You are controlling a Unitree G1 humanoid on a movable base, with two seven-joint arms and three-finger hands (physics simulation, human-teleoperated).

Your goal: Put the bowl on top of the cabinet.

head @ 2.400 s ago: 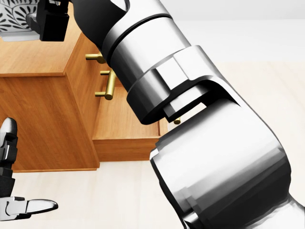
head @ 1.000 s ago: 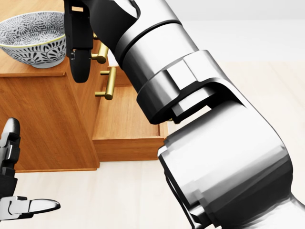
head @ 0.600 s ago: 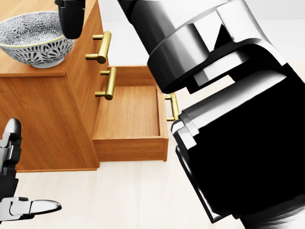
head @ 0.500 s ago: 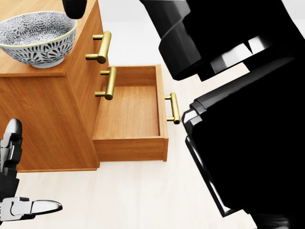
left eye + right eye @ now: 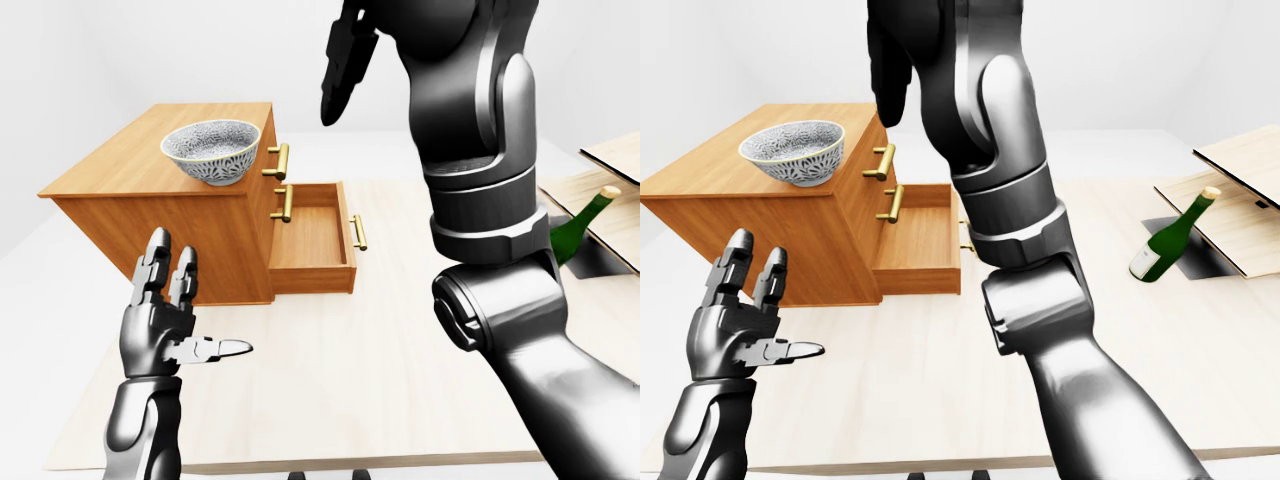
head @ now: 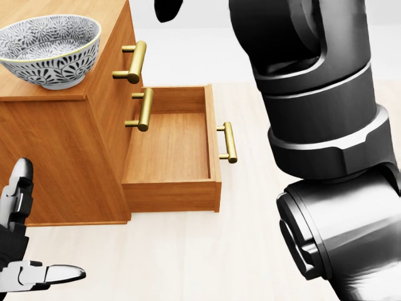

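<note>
Now the right hand (image 5: 345, 62), fingers released and empty, has lifted up and away from the bowl (image 5: 211, 152), which sits below-left on the cabinet (image 5: 130, 170), apparently placed.

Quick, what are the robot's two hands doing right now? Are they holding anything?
Left hand: open, fingers spread, holding nothing.
Right hand: open, raised above the wooden cabinet, holding nothing.

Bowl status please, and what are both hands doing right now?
Bowl sits on the cabinet, untouched. Right hand open, raised above. Left hand open, empty. Bottom drawer open, not obstructing.
</note>
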